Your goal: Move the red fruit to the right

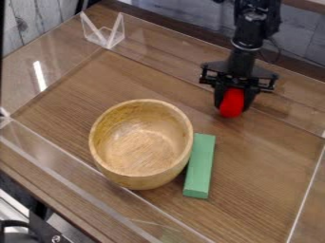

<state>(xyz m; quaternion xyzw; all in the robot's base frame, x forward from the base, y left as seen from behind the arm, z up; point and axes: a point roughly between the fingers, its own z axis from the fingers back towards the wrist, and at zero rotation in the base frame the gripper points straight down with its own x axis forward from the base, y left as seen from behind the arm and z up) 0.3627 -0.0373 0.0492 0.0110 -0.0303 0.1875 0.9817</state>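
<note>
While black gripper (233, 98) clamps the red fruit (231, 102) from above, keep grip firm; carry rightward, low over the wooden table (127, 81).
</note>
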